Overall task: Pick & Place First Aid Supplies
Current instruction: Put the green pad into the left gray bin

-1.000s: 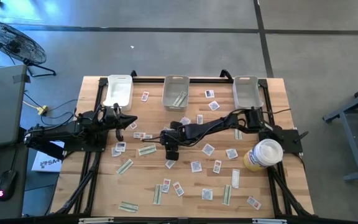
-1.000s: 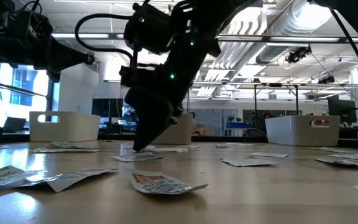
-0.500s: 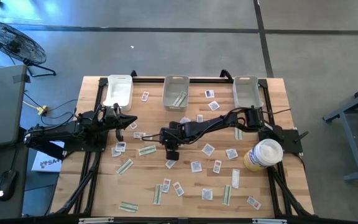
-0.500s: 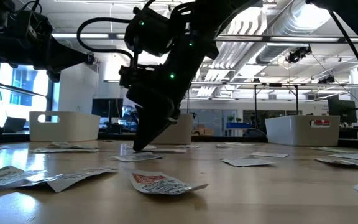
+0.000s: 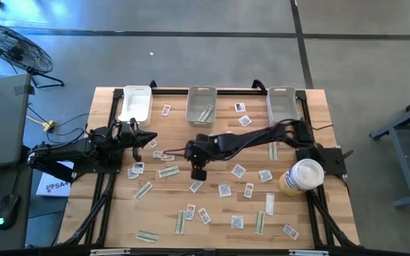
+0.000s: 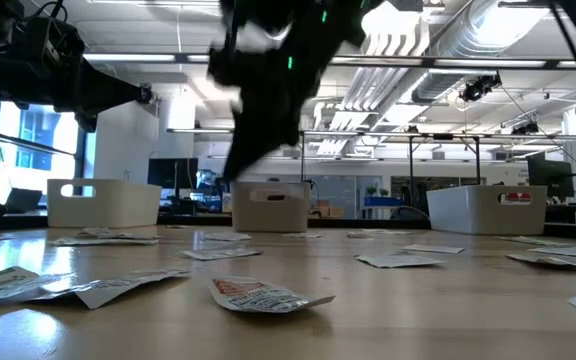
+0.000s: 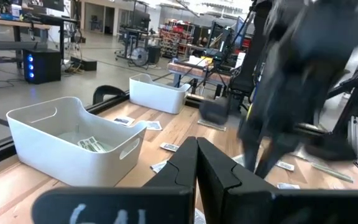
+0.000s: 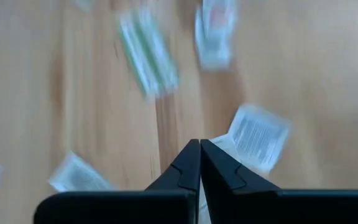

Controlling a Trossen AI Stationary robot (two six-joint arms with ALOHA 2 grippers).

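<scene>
Right gripper (image 5: 198, 173) pinched shut on thin white packet (image 8: 253, 135): light, floppy, slippery; best nipped at an edge. Left gripper (image 7: 197, 163) pressed together, idle.

Small flat paper packets (image 5: 238, 171) lie scattered flat over the wooden table (image 5: 319, 206): white squarish ones with red or blue marks, and longer pale green strips (image 5: 168, 171). Two green strips lie inside the middle bin (image 5: 201, 93).

Grey concrete floor (image 5: 191, 57), floor fan (image 5: 13, 46), ceiling ducts (image 6: 468, 40), window (image 6: 28, 140)
</scene>
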